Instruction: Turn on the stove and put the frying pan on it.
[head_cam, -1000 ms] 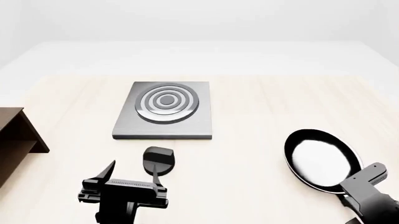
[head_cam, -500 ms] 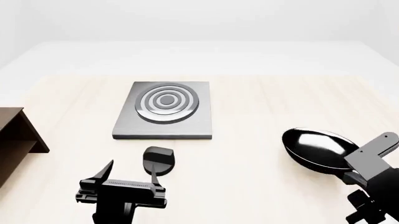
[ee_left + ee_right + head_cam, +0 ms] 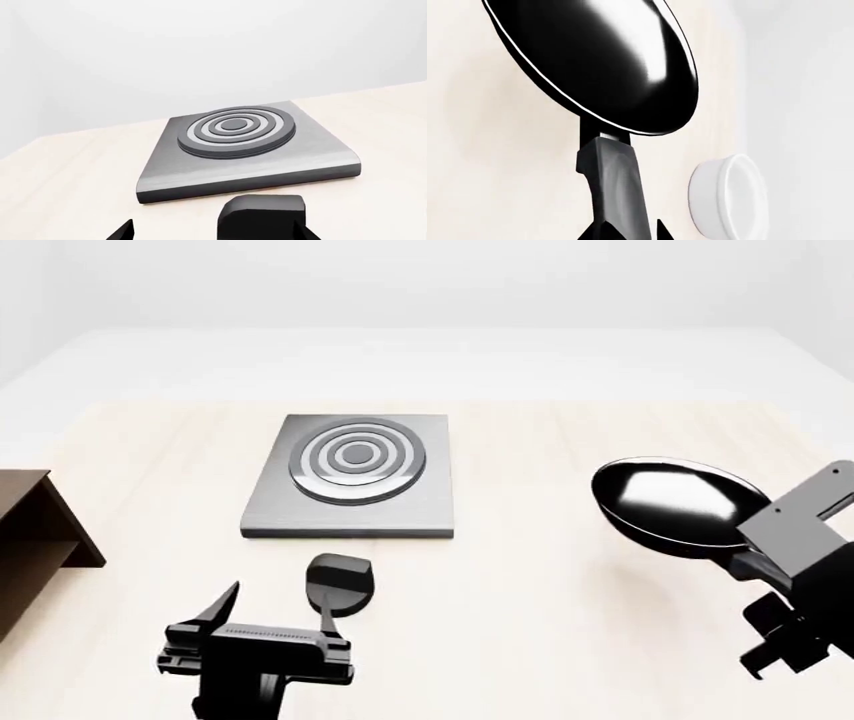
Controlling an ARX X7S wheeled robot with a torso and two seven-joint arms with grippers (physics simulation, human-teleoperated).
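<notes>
The stove (image 3: 354,475) is a dark-grey slab with raised rings, lying on the table ahead of my left arm; it also shows in the left wrist view (image 3: 233,145). Its black knob (image 3: 339,583) (image 3: 262,220) sits on the table just in front of the slab. My left gripper (image 3: 272,612) (image 3: 213,236) is open and empty, just short of the knob, which lies by its right finger. My right gripper (image 3: 758,562) (image 3: 627,232) is shut on the handle (image 3: 617,190) of the frying pan (image 3: 671,502) (image 3: 594,60). It holds the pan tilted above the table at the right.
A brown wooden shelf (image 3: 34,535) stands at the left edge of the table. A white bowl (image 3: 730,197) sits on the table beside the pan handle in the right wrist view. The light wooden table (image 3: 534,460) stretches between the stove and the pan.
My right gripper has lifted the frying pan off the table, tilted it, and carried it up and slightly left. My left gripper has hardly moved.
</notes>
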